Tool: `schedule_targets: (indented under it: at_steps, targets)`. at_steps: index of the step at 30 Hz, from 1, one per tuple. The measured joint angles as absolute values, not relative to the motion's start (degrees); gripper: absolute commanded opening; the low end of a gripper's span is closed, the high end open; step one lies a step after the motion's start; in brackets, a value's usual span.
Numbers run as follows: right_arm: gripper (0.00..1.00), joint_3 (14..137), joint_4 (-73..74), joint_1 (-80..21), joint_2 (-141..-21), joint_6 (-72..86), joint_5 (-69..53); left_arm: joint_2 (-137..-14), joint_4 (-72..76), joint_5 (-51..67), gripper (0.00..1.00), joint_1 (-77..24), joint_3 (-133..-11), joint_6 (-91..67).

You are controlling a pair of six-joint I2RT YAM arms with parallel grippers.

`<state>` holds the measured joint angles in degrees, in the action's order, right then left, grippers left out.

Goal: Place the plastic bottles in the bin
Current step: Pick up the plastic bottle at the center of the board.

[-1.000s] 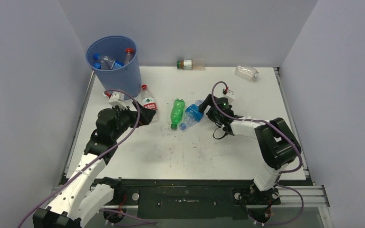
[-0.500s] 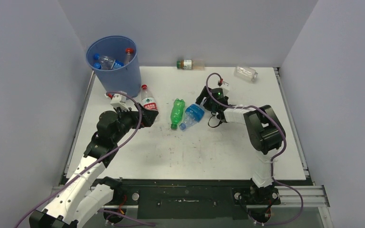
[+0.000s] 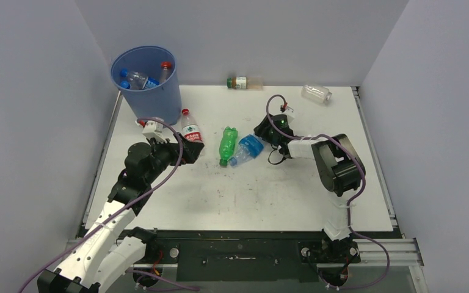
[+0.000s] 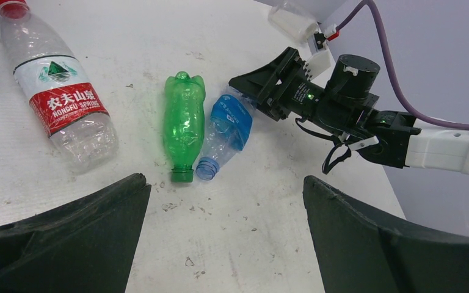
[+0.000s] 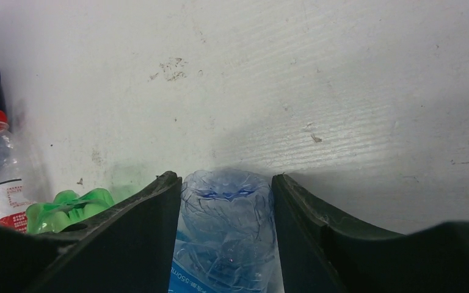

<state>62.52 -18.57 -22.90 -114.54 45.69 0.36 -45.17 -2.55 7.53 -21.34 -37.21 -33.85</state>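
From above, the bin [image 3: 152, 101] stands upright at the far left corner of the worktop [image 3: 250, 195]. It holds several bottles [image 3: 137, 78] with blue caps and one with a red cap. Just beside it lies the red-labelled bottle [image 3: 190, 131], with its cap toward the bin. The green bottle [image 3: 226, 145] lies with its long axis near-to-far and its mouth toward the arms. The blue-tinted bottle [image 3: 248, 148] touches it, lying oblique, with its base toward the right end effector [image 3: 260, 137]. An orange bottle [image 3: 239, 82] and a clear bottle [image 3: 316, 93] lie at the far edge.

In the left wrist view, the left end effector [image 4: 225, 180] is released, its fingers wide apart over bare worktop.

In the right wrist view, the right end effector is clenched on the base of the blue-tinted bottle, with a finger pressing each side.
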Motion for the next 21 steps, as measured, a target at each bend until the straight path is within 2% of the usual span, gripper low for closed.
schedule_targets:
  at_steps: [6, 10, 16, 21]
  targets:
    - [0.27, 60.07, -22.28, -22.52, -114.1, 47.18, -0.84, -45.04, -2.55, 7.16, 0.96, -21.89, -37.21, -33.74]
    - [0.06, 56.51, -23.24, -21.91, -111.74, 48.71, -2.07, -44.29, -2.52, 6.22, 0.96, -22.79, -37.1, -33.34]
    - [0.05, 47.48, -20.43, -20.51, -102.37, 52.62, -4.08, -43.09, -2.13, 5.1, 0.96, -23.57, -36.58, -32.75]
    - [0.05, 40.03, -17.32, -19.92, -85.78, 55.83, -3.79, -40.8, 1.93, 3.01, 0.96, -23.97, -33.15, -33.58]
